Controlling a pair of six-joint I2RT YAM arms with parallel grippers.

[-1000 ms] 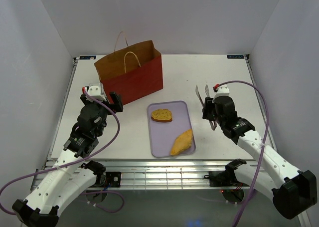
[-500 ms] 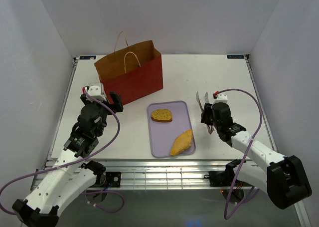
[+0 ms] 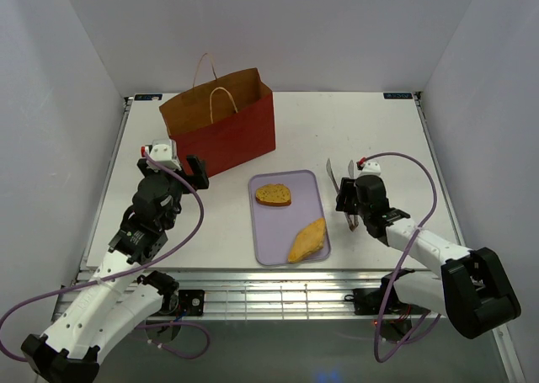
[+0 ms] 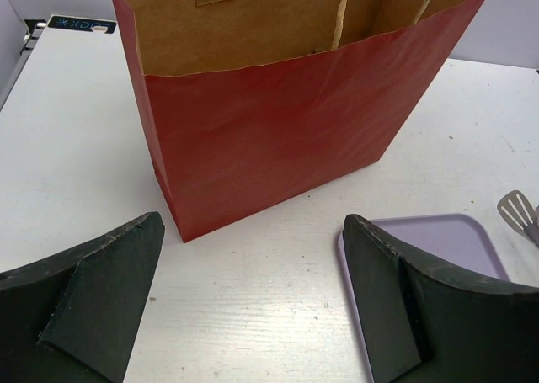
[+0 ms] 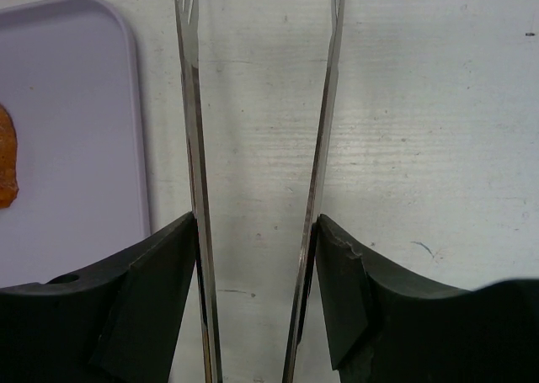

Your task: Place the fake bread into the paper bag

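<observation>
The red paper bag [image 3: 221,130] stands upright at the far left part of the white bench [image 3: 370,130]. Its mouth is open, the brown inside is showing, and the two pale cord handles stand up. From above I cannot see what lies inside it.

Two pieces of fake bread lie on the lavender tray [image 3: 274,231], which is on the bench near the front right corner of the bag but apart from it. The toast slice [image 3: 273,195] is on the far half of the tray. The long orange piece [image 3: 307,239] lies on the near half, at a slant, close to the right rim.

The left tool [image 3: 181,168] is just beside the near left corner of the bag. Its fingers are spread wide and hold nothing. In the left wrist view the red wall of the bag [image 4: 269,139] stands in front of them.

The right tool [image 3: 352,199] is to the right of the tray and grips the metal tongs [image 3: 341,185]. In the right wrist view the two thin arms of the tongs [image 5: 192,147] lie against the inner sides of the fingers and remain apart from each other. The tips of the tongs point away over the bare bench, just beside the rim of the tray.
</observation>
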